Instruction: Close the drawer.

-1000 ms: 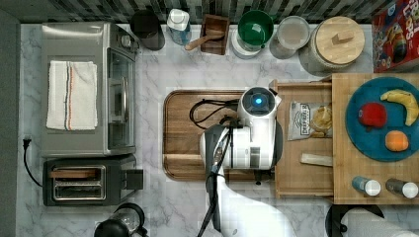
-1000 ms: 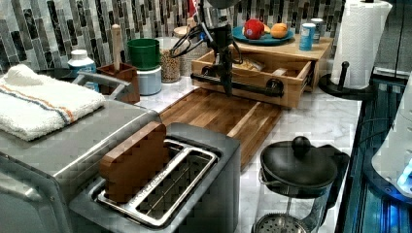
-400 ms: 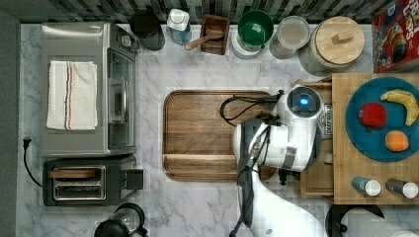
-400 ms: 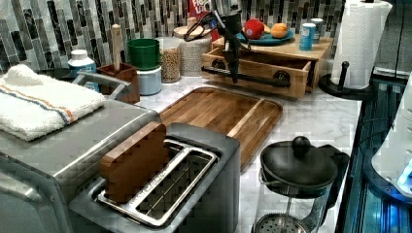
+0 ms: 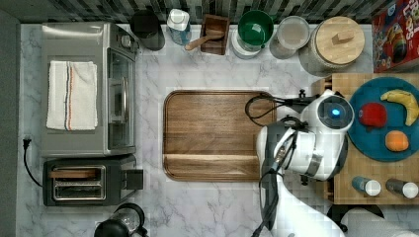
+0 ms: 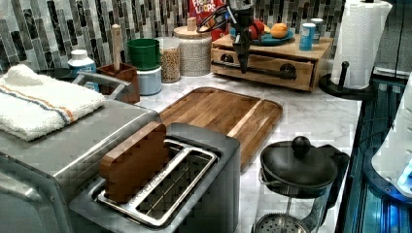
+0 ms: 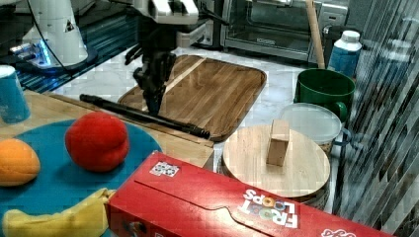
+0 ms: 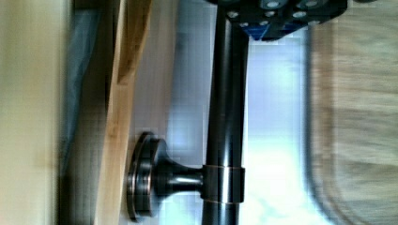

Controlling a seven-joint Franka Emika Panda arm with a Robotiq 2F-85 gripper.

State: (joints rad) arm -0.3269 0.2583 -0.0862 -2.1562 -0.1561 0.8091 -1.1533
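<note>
Fingers (image 6: 242, 68) sit at the drawer's (image 6: 262, 65) black bar handle (image 7: 143, 115); their grip cannot be told. Nearly shut beneath the blue fruit plate, this stiff wooden drawer should slide easily, pushed mid-bar.

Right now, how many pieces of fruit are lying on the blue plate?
3: a red apple near the arm, a banana by the cereal box side, an orange toward the small cans. The arm may hide more.
</note>
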